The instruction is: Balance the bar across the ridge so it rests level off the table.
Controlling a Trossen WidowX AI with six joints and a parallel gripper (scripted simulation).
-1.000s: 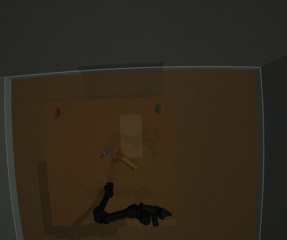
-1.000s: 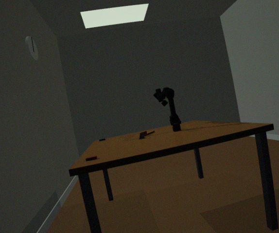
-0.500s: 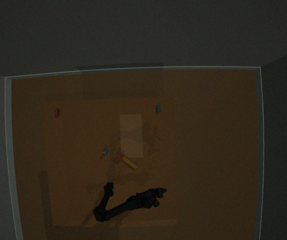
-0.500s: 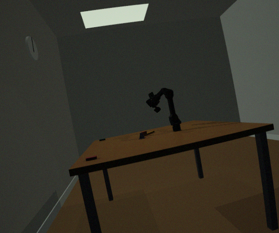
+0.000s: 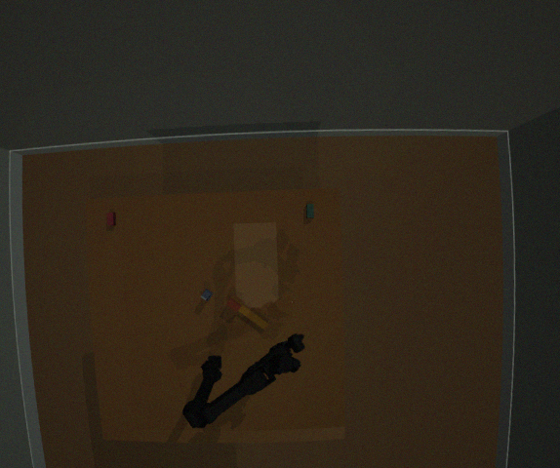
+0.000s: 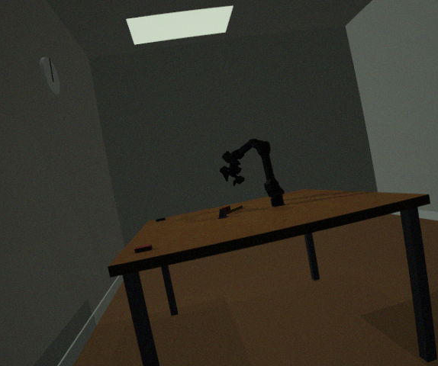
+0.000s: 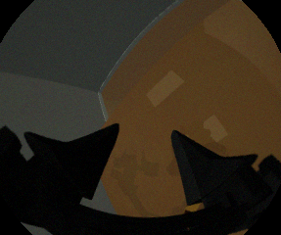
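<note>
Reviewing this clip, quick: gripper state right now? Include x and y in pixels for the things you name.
Gripper [image 5: 298, 353] [image 6: 230, 184] [image 7: 146, 131]: open, nothing between its fingers.

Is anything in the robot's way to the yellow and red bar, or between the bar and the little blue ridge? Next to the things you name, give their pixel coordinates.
Nothing visible stands between the open gripper [image 5: 298, 353] [image 6: 231, 183] and the bar [image 5: 254, 318], or between the bar and the ridge [image 5: 206, 294] [image 6: 222, 213].

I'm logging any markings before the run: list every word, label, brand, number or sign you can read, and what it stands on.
None: no text can be read in any view.
Wall clock: a dark line shows; no numerals can be made out.
Bar and arm: no lettering visible; too small and dark to rule out fine print.
</note>
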